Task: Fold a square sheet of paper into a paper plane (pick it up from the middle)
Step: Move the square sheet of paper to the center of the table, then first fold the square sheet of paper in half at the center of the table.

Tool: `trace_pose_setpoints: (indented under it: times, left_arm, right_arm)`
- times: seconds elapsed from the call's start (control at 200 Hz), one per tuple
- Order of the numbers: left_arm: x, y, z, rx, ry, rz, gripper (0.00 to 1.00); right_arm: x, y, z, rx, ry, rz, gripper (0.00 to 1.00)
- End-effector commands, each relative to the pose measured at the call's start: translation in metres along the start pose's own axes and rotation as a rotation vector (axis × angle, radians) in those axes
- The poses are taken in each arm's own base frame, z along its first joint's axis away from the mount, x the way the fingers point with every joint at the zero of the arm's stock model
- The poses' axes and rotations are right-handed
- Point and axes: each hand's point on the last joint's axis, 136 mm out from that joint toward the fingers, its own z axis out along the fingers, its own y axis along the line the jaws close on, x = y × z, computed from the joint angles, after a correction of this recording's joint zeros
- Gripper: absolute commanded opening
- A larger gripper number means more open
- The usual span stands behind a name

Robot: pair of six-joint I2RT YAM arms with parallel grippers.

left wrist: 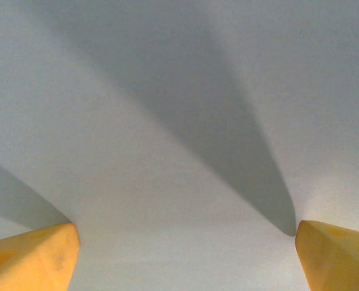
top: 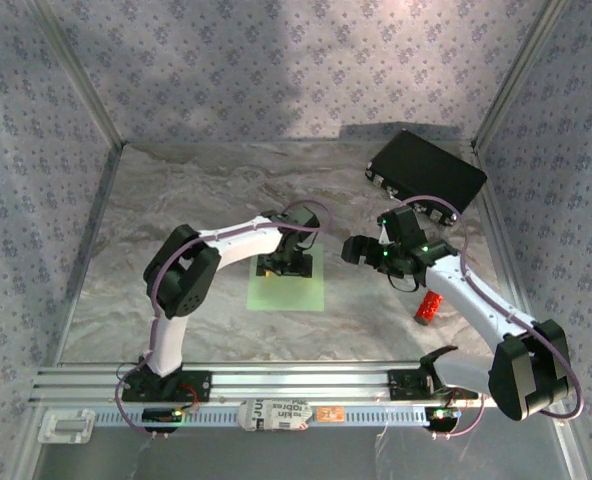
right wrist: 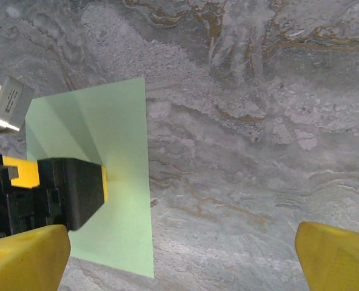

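The square sheet of paper (top: 288, 290) lies flat on the marbled table, pale green and unfolded. My left gripper (top: 284, 267) stands straight down on the sheet's middle. Seen from the left wrist, its yellow fingertips (left wrist: 31, 257) are spread wide, with the pale sheet (left wrist: 179, 151) close beneath and nothing between them. In the right wrist view the sheet (right wrist: 122, 182) is at the left, with the left gripper's black and yellow finger (right wrist: 76, 191) resting on it. My right gripper (top: 356, 250) hovers open just right of the sheet, over bare table (right wrist: 182, 260).
A black rectangular case (top: 426, 172) sits at the back right corner. A small red cylinder (top: 429, 307) lies by the right arm's forearm. Patterned walls enclose the table (top: 176, 200) on three sides, and a metal rail (top: 276, 380) runs along the near edge.
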Motion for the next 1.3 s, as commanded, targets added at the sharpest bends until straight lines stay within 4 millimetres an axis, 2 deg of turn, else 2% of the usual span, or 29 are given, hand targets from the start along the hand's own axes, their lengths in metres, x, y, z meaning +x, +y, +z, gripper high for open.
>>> trace_pose_setpoints:
  times: [0.0, 0.13, 0.295, 0.49, 1.294]
  left_arm:
    - [0.011, -0.013, 0.005, 0.037, 0.029, -0.050, 0.92]
    - [0.008, -0.017, -0.001, 0.037, 0.006, -0.064, 0.92]
    - [-0.002, -0.012, -0.022, 0.014, -0.053, -0.088, 0.92]
    - [-0.005, -0.014, -0.034, 0.033, -0.073, -0.118, 0.91]
    - [0.000, -0.013, -0.006, -0.035, -0.006, -0.077, 0.92]
  right_arm:
    - [0.002, -0.009, -0.007, 0.041, -0.027, 0.016, 0.96]
    - [-0.002, 0.002, -0.014, -0.023, -0.073, -0.021, 0.96]
    - [-0.007, -0.003, -0.019, -0.026, -0.154, -0.011, 0.98]
    - [-0.003, -0.006, -0.019, -0.004, -0.113, -0.029, 0.99]
    - [0.011, -0.003, -0.002, -0.047, -0.027, -0.017, 0.99]
